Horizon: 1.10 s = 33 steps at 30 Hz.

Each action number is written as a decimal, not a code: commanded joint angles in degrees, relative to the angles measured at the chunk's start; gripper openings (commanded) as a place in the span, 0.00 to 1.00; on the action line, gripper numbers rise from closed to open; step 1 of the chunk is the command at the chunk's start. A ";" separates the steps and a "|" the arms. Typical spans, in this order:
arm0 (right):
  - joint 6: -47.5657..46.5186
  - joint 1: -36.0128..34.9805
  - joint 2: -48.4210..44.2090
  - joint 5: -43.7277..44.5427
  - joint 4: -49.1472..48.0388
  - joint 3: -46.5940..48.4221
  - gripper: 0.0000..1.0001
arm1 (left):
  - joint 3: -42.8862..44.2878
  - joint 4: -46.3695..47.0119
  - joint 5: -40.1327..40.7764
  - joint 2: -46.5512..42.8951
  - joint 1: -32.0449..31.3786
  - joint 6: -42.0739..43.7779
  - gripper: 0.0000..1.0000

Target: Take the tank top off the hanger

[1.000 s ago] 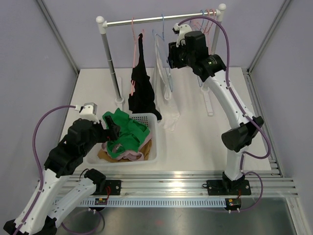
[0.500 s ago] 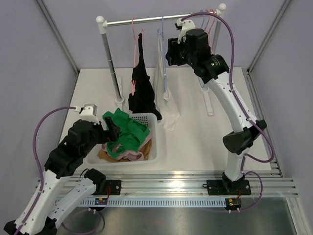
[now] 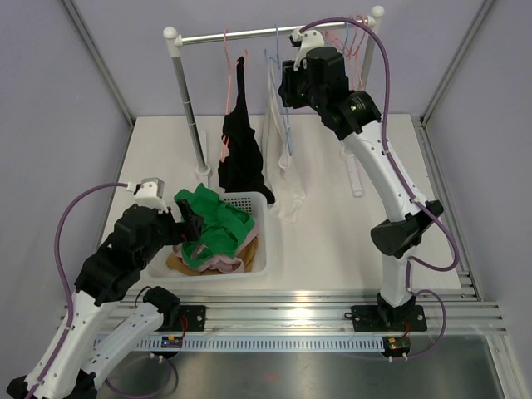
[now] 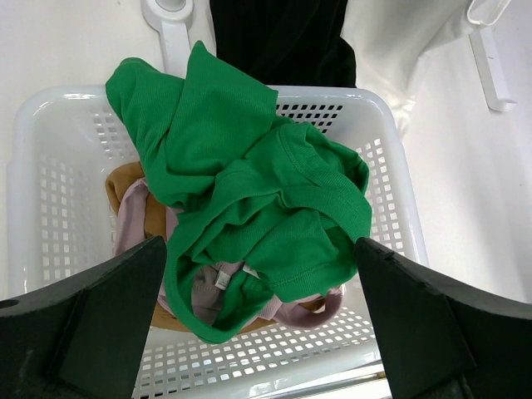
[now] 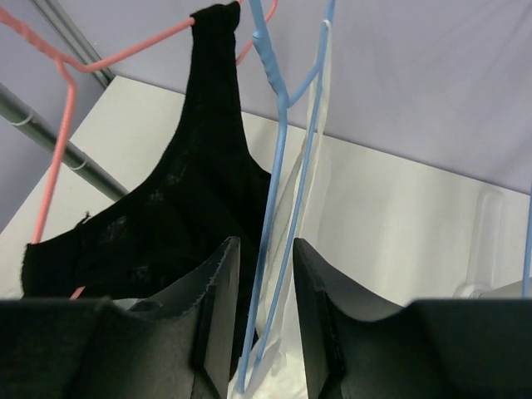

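Note:
A white tank top [image 3: 291, 195] hangs on a blue hanger [image 3: 276, 56] on the rail, its hem trailing on the table. A black tank top [image 3: 241, 150] hangs on a pink hanger [image 3: 226, 48] to its left. My right gripper [image 3: 283, 90] is high up at the blue hanger. In the right wrist view its jaws [image 5: 264, 316] stand narrowly apart astride the blue hanger's wires [image 5: 283, 141] and white fabric [image 5: 298, 187], not visibly pressing them. The black top [image 5: 191, 191] is just left. My left gripper [image 4: 262, 324] is open and empty over the basket.
A white basket [image 3: 259, 249] at the front left holds a green garment [image 4: 249, 191] over pink and tan clothes. The rack's post [image 3: 187, 100] and foot stand behind it. Spare pink hangers [image 3: 356, 33] hang at the rail's right end.
My right gripper has risen and moved left, closer to the rail and the top of the blue hanger. The left arm has stayed still.

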<state>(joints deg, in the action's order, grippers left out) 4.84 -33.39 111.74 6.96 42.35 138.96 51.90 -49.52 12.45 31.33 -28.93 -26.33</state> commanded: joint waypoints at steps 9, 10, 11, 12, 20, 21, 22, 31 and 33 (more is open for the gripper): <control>0.26 -0.63 6.82 6.12 0.81 6.33 0.06 | -0.57 3.11 0.65 -0.66 -0.25 0.93 0.99; 0.26 -0.54 7.08 6.83 -0.15 6.50 0.00 | -0.66 3.20 0.65 -0.57 -0.25 0.93 0.99; 0.34 -0.63 7.43 7.53 -0.42 6.76 0.00 | -0.66 3.20 0.65 -0.83 -0.25 0.93 0.99; 0.43 -0.63 8.48 8.85 -0.51 7.38 0.00 | -0.75 3.20 0.74 -0.92 -0.25 0.84 0.99; 1.14 -0.54 16.65 12.02 -1.39 17.49 0.00 | -1.27 3.81 1.00 -1.62 -0.25 0.84 0.99; 1.22 -0.54 17.01 12.02 -1.83 17.75 0.00 | -1.27 3.81 1.00 -1.62 -0.25 0.84 0.99; 1.57 -0.45 17.36 12.37 -2.79 17.84 0.00 | -1.27 3.81 0.91 -1.62 -0.25 0.84 0.99; 2.54 -0.54 13.77 11.50 -8.85 12.41 0.00 | -1.63 4.34 0.30 -1.45 -0.16 1.02 0.99; 2.72 -0.54 10.97 11.32 -9.56 11.25 0.00 | -1.63 4.34 0.30 -1.45 -0.16 1.10 0.99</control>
<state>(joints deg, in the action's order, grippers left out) 6.35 -33.61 128.51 17.10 37.36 151.35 50.30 -48.31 12.47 30.00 -28.91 -26.33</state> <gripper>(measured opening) 0.034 0.988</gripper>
